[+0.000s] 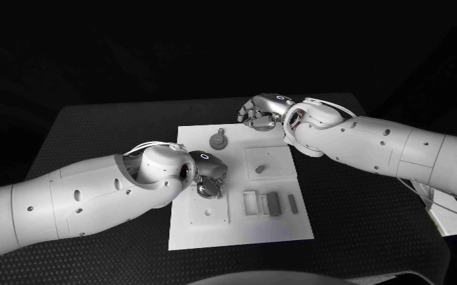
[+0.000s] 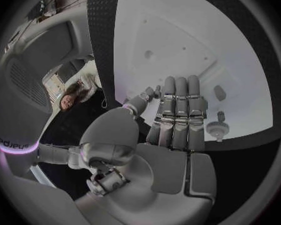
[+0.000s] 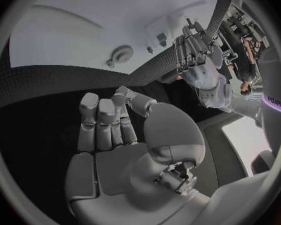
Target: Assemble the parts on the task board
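Head view: my left hand [image 1: 208, 176] hovers over the task board [image 1: 240, 232] w/ a small part held, prob lining it up; grey parts [image 1: 273, 203] lie just beside it. Left wrist: fingers [image 2: 181, 110] straight, a small part gripped at the thumb tip. Right wrist: my right hand [image 3: 109, 130] sits off-board, fingers loosely curled, holding nothing.

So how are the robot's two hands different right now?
The left hand is over the task board, near its left edge; the right hand is over the black table, just past the board's far edge. The left hand's fingers lie straight, side by side; the right hand's fingers curl inward. Both are silver and sit on white arms; the left holds a small part, the right nothing.
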